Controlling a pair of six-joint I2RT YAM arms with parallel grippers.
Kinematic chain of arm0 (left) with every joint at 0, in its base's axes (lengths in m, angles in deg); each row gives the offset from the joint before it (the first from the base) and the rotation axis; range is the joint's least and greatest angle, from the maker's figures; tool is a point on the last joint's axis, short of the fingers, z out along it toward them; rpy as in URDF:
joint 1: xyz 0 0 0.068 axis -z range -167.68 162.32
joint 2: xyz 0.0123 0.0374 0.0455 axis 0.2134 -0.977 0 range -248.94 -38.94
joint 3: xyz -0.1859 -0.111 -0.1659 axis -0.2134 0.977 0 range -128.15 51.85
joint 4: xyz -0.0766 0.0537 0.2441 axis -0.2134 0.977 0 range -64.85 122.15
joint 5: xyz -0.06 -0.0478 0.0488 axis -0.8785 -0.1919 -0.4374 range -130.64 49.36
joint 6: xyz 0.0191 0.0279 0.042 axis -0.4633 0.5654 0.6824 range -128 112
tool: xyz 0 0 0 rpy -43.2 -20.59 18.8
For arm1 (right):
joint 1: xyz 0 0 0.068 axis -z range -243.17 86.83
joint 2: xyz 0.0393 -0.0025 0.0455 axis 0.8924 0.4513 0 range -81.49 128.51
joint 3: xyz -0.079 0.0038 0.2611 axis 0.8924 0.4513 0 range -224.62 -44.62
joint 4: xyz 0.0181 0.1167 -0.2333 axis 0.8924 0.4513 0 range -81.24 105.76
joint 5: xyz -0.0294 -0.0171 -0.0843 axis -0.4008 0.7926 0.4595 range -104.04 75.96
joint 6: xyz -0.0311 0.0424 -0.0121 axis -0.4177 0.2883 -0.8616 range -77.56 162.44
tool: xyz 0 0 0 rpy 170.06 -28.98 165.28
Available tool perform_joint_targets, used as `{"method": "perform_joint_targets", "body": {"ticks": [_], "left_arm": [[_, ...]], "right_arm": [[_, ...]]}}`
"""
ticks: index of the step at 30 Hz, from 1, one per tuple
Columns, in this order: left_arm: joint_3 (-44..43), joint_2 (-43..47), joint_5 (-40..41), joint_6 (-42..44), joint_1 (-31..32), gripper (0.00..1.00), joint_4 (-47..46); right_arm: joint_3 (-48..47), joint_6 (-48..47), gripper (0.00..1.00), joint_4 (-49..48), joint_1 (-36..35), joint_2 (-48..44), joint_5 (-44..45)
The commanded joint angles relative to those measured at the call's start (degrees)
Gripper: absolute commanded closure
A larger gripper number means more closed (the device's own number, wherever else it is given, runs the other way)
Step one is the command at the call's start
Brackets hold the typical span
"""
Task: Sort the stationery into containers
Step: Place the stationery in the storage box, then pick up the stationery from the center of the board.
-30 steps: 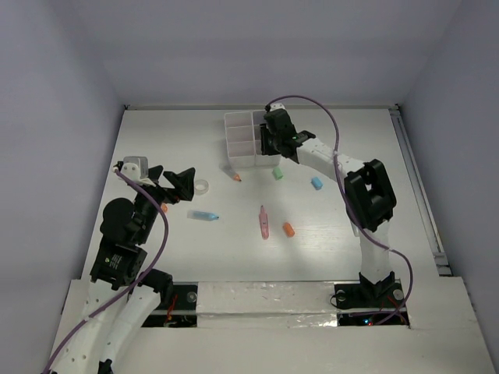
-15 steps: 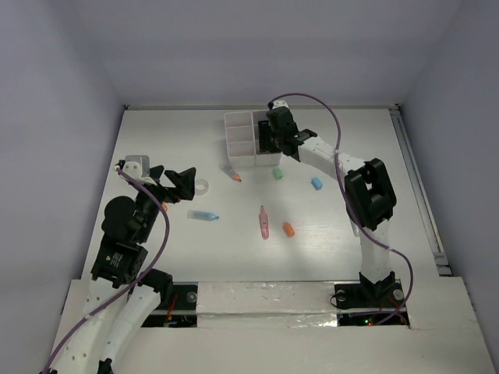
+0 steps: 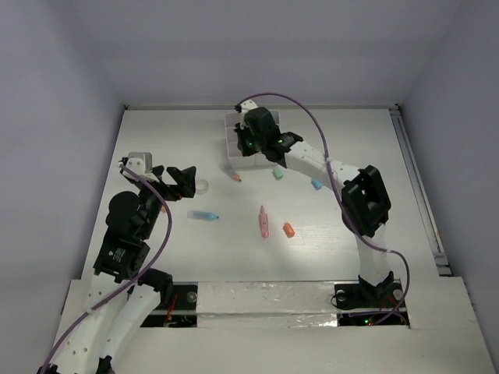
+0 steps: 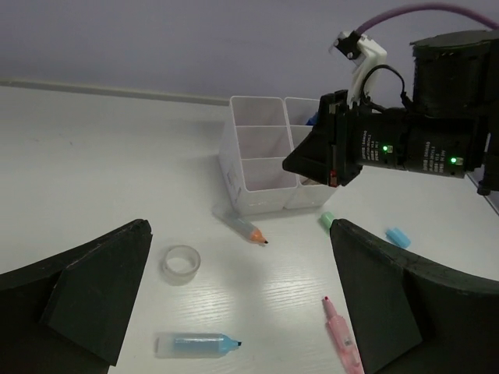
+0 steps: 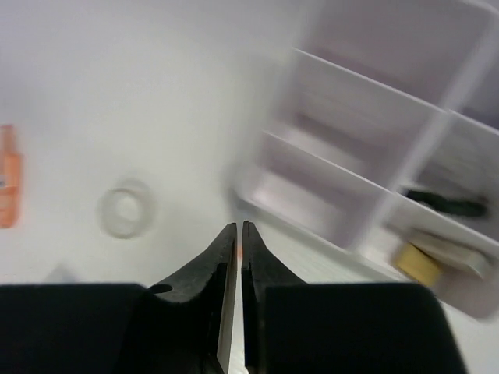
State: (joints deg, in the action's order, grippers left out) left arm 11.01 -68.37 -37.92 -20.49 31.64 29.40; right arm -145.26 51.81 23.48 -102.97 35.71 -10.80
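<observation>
Top external view is showing the right gripper (image 5: pixel 238 234) hanging over the white organiser (image 4: pixel 261 187) at the middle of the bench's (image 3: pixel 351 234) far edge. Its fingers are pressing together with only a hairline between them, and nothing is visibly pinched. The right wrist view is blurring, with the compartments lying ahead and to the right of the tips.

The left gripper (image 3: pixel 173 179) is hovering near the left edge, its fingers spreading wide and carrying nothing. The light-blue marker (image 3: pixel 204 215) is lying just toward the near edge from those fingers, its long axis running parallel to the near edge and its dark tip pointing toward the right edge. The left arm is sitting far nearer to it than the right, so a grasp there would likely be calling for the fingers to close across the barrel, far side to near side.

The orange-tipped stub (image 3: pixel 234 175) is lying slanted just on the near side of the organiser, closest to the right gripper.
</observation>
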Motion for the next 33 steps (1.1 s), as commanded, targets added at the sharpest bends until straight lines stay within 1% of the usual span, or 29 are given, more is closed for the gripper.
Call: {"method": "perform_joint_targets", "body": {"ticks": [1, 3, 4, 5, 7, 8, 10, 11, 12, 13, 14, 17, 18, 19, 21, 22, 23, 24, 25, 26, 27, 29, 30, 33], "left_arm": [[-1.1, -0.3, 4.8, -0.4, -0.9, 0.01, -0.5], [-1.2, -0.2, 7.8, -1.0, -1.5, 0.01, 0.2], [-1.1, -0.2, 8.5, -1.3, -2.2, 0.01, 0.2], [-0.9, -0.3, 8.9, -1.6, -2.2, 0.01, 0.2], [-0.7, -1.2, 10.0, -2.4, -3.2, 0.01, 0.5], [-0.6, -1.9, 10.4, -2.7, -3.2, 0.01, 0.7], [-1.1, -5.6, 10.1, -3.7, -3.8, 0.01, 2.2], [-1.6, -7.5, 10.0, -4.6, -4.5, 0.01, 3.3], [-2.4, -11.2, 9.6, -5.5, -4.5, 0.01, 4.2], [-2.7, -12.9, 7.8, -8.0, -5.2, 0.01, 5.2], [-3.3, -16.5, 6.1, -9.2, -6.3, 0.01, 6.1], [-4.2, -21.4, 3.4, -10.6, -6.8, 0.01, 6.7], [-4.4, -23.8, 2.5, -10.8, -6.8, 0.01, 6.6], [-4.3, -24.8, 0.2, -10.9, -7.4, 0.01, 6.0], [-4.3, -28.4, -0.8, -12.0, -7.4, 0.01, 5.3], [-4.4, -29.5, -1.0, -12.5, -7.4, 0.01, 4.7], [-4.2, -30.8, -0.8, -12.8, -7.4, 0.05, 4.1], [-3.8, -33.4, -0.7, -13.3, -7.4, 0.22, 3.4], [-3.9, -34.7, -1.6, -13.4, -9.1, 0.29, 2.5], [-4.1, -36.3, -2.4, -13.6, -9.8, 0.36, 2.5], [-4.6, -38.7, -1.8, -13.8, -9.8, 0.51, 2.8], [-5.0, -40.5, -0.8, -13.8, -10.5, 0.61, 3.0], [-5.5, -41.9, -0.1, -13.9, -10.5, 0.69, 3.0], [-5.7, -44.8, 1.2, -15.3, -10.5, 0.71, 2.4]], "right_arm": [[-8.0, -2.1, 0.86, -1.0, -3.4, 3.4, -8.2], [-10.3, -1.8, 0.82, 0.0, -4.8, 5.5, -11.1], [-13.7, -1.7, 0.77, 1.3, -5.5, 6.8, -11.8], [-15.8, -1.7, 0.74, 2.8, -5.5, 9.5, -12.3], [-19.1, -1.8, 0.70, 5.8, -7.2, 11.7, -13.3], [-20.3, -1.8, 0.69, 6.2, -7.2, 12.4, -13.1], [-18.6, -1.2, 0.69, 4.7, -7.8, 11.0, -11.4], [-15.3, -0.8, 0.69, 3.7, -7.8, 9.9, -11.2], [-13.6, -0.9, 0.68, 2.3, -7.8, 7.1, -9.9], [-12.1, -1.1, 0.68, 2.0, -7.8, 5.4, -9.4], [-9.1, -2.0, 0.68, 2.3, -7.8, 1.7, -7.9], [-1.8, -3.1, 0.67, 1.5, -7.8, -5.9, -4.5], [4.4, -3.4, 0.67, 0.2, -7.8, -8.6, -3.6], [7.4, -3.2, 0.66, -0.4, -7.3, -14.1, -1.9], [13.4, -0.9, 0.66, -2.1, -6.0, -19.3, -2.5], [18.8, 0.2, 0.65, -2.7, -6.0, -21.8, -2.9], [21.5, 1.6, 0.65, -3.5, -5.2, -26.8, -4.6], [24.0, 1.9, 0.63, -5.2, -5.2, -29.3, -4.7], [27.9, 2.1, 0.62, -5.6, -4.5, -31.6, -4.4], [29.5, 2.1, 0.62, -5.8, -4.5, -35.5, -4.0], [30.9, 1.8, 0.62, -6.1, -3.9, -37.2, -3.6], [34.4, 1.4, 0.61, -6.4, -3.4, -40.4, -1.8], [35.5, 1.3, 0.62, -6.6, -3.4, -42.7, -1.1], [39.4, 1.4, 0.62, -7.6, -2.7, -46.3, -1.0]]}}
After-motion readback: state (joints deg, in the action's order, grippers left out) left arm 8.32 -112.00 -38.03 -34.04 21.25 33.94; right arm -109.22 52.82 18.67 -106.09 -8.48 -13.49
